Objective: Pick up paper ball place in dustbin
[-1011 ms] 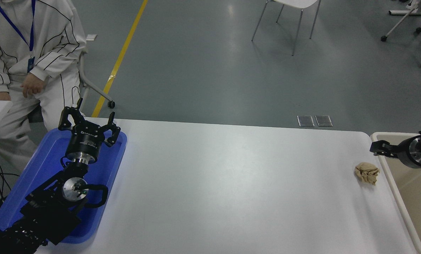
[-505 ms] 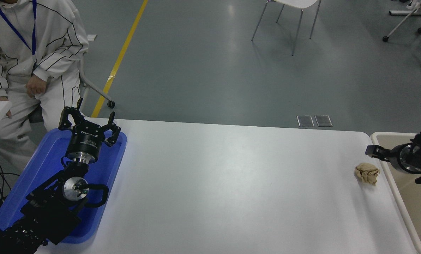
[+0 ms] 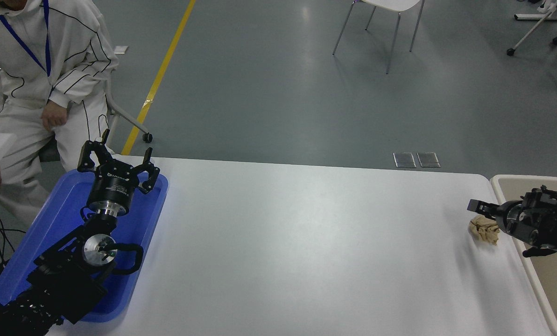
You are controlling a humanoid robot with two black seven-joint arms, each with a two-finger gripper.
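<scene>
At the right edge we see the paper ball [image 3: 483,230] lying on the white table [image 3: 306,242], just beside the dustbin [image 3: 509,179], whose visible interior looks bare. Our right gripper [image 3: 481,206] overlaps the ball; its spread we cannot tell. Lower left, our left gripper [image 3: 117,163] hangs spread wide above the blue tray [image 3: 152,219].

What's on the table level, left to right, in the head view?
Blue tray with the left gripper parked over it → bare white table → paper ball → right gripper above the ball → dustbin.
</scene>
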